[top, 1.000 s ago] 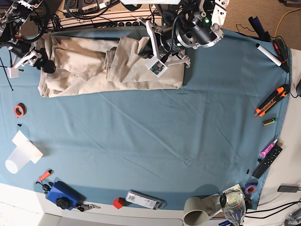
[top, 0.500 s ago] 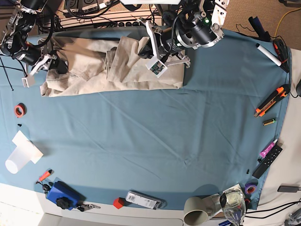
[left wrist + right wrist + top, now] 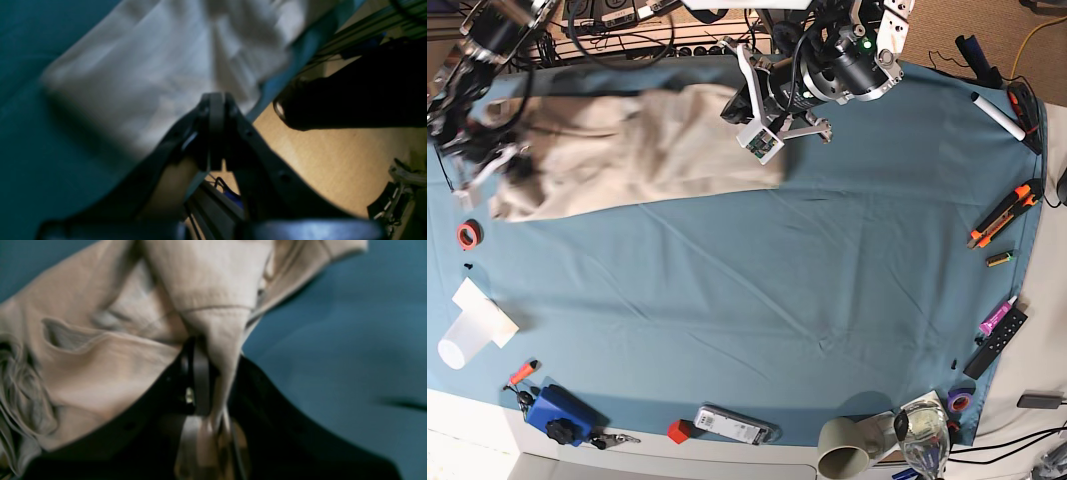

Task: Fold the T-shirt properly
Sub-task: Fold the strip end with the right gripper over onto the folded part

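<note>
The right gripper [image 3: 208, 380] is clenched on a bunched fold of the T-shirt [image 3: 110, 350], a hemmed tongue of beige cloth running down between its dark fingers [image 3: 195, 373] at the lower middle of the right wrist view. In the base view this gripper [image 3: 502, 165] sits at the upper left of the frame, at the shirt's left end. The left gripper [image 3: 215, 110] has its two fingers pressed together with no cloth seen between them; its tip lies over the edge of the pale shirt [image 3: 150, 66], at the centre of the left wrist view. In the base view the left gripper [image 3: 762, 135] is at the upper middle, at the garment's right end. One T-shirt [image 3: 637, 150] lies stretched and blurred along the top left of the teal table cloth [image 3: 777, 300]. Around the cloth's rim, counted: one red tape roll [image 3: 468, 234] at left, one white cup [image 3: 472, 330] lower left, one blue box [image 3: 559, 412] at the bottom left, one orange cutter [image 3: 1004, 213] at right, one black remote [image 3: 995, 343] lower right.
</note>
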You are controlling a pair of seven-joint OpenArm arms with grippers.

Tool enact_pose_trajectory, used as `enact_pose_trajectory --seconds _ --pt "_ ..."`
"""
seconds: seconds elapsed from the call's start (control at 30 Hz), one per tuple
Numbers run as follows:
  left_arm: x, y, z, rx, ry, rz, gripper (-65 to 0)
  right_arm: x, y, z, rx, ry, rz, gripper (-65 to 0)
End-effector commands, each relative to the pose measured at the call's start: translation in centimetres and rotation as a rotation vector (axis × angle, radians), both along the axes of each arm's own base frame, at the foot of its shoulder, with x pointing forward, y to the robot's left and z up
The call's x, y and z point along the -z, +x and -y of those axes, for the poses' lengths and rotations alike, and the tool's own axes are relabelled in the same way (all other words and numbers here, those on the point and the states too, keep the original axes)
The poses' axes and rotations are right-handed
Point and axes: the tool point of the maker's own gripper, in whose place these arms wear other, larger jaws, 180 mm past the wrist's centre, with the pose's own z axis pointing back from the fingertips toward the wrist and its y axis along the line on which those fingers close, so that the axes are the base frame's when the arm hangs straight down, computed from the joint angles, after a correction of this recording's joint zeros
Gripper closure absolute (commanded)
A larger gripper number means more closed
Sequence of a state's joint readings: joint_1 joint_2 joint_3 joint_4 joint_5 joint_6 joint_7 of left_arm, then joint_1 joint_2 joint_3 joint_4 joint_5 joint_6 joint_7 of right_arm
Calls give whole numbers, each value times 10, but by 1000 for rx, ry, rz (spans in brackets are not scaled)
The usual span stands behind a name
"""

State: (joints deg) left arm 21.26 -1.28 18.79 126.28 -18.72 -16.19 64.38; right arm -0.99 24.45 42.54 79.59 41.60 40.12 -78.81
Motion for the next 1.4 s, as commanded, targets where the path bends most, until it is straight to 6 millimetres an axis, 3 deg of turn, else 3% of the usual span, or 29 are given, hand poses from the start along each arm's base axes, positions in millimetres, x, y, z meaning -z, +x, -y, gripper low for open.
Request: enact_pose_trajectory --seconds 0.0,0.13,0.23,0.4,0.57,0.8,1.03,1.37 --pt "-11 1 5 4 -38 22 0 -32 19 23 25 -62 92 0" --pt "-9 0 4 8 -30 16 0 -64 30 52 74 -129 147 0" --pt "-6 -2 1 9 -14 5 0 -70 31 46 51 -89 157 0" --pt "-6 -7 -5 -6 -4 -6 0 -85 47 15 6 71 304 0" --pt "-27 -13 -11 -36 -25 47 0 -97 48 -10 -49 94 377 0" --pt "-2 -22 -41 -116 117 2 0 -84 30 -42 -87 113 367 0" --pt "1 -25 -43 -123 126 -12 0 -106 28 -87 -178 154 467 0" --pt "-2 -23 -41 -121 112 9 0 -74 28 -188 -482 270 339 0"
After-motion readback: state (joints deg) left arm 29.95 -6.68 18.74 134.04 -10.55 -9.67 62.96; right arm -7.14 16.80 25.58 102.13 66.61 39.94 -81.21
